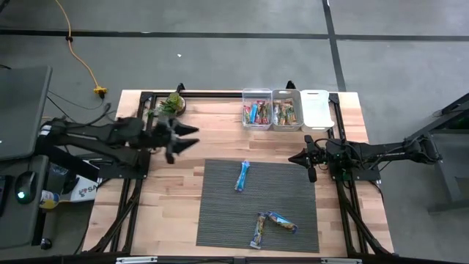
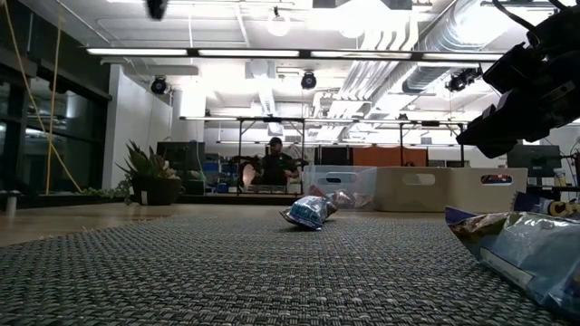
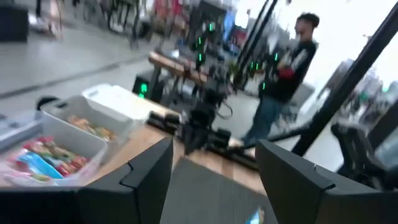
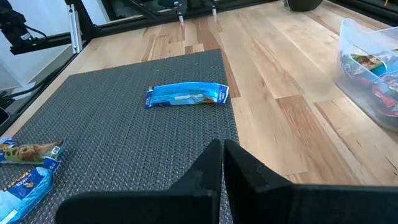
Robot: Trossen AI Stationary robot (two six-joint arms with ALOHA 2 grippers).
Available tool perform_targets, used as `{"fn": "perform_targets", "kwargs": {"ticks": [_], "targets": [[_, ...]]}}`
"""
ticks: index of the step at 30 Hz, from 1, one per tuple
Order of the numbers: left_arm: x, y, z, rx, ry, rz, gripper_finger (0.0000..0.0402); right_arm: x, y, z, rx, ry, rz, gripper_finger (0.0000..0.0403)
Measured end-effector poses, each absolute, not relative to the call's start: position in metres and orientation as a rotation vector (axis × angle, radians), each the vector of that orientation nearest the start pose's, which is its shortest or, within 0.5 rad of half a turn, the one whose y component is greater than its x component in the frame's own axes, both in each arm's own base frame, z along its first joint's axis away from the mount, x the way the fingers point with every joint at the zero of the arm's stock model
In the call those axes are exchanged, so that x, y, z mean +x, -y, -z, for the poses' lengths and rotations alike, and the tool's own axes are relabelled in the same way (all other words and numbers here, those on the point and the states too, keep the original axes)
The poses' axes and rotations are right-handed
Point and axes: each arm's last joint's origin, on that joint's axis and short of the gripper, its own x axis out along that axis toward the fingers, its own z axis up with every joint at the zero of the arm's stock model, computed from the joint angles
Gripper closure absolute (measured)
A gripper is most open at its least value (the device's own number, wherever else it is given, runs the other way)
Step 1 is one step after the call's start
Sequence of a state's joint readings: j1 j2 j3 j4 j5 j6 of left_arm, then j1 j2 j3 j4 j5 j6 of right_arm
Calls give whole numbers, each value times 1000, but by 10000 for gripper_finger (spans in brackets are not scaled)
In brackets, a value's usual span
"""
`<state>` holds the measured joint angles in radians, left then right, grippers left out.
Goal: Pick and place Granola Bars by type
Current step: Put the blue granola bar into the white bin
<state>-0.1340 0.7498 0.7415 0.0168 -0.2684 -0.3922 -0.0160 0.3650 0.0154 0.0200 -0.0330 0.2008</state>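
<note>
Three granola bars lie flat on the grey mat [image 1: 220, 220]: a bright blue bar [image 1: 242, 175] [image 4: 186, 96] near the mat's far edge, and two bars [image 1: 258, 230] [image 1: 282, 222] touching near the mat's near edge. More bars fill two clear bins [image 1: 256, 110] [image 1: 286, 110] at the far edge. My left gripper [image 1: 187, 137] [image 3: 214, 171] hangs open in the air left of the mat. My right gripper [image 1: 305, 164] [image 4: 222, 155] is shut, at the mat's right edge, empty.
A third, white bin [image 1: 316, 108] stands right of the two filled ones. A small potted plant [image 1: 170, 105] sits at the table's far left. A person [image 3: 285, 81] stands beyond the table, another [image 2: 275, 165] farther back. Bare wood lies on both sides of the mat.
</note>
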Motion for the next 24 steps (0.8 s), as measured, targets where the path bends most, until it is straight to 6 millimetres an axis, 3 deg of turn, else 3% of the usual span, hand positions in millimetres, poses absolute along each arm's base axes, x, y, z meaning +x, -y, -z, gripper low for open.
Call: {"fn": "perform_targets", "kwargs": {"ticks": [5,10,24], "targets": [[123,8,-313,-392,146,-116,174,116,1,-139,207,-329,16,402],[98,5,-287,-381,204,-88,174,116,1,-139,207,-330,16,402],[83,6,-233,-350,236,-4,174,116,1,-139,207,-330,16,402]]}}
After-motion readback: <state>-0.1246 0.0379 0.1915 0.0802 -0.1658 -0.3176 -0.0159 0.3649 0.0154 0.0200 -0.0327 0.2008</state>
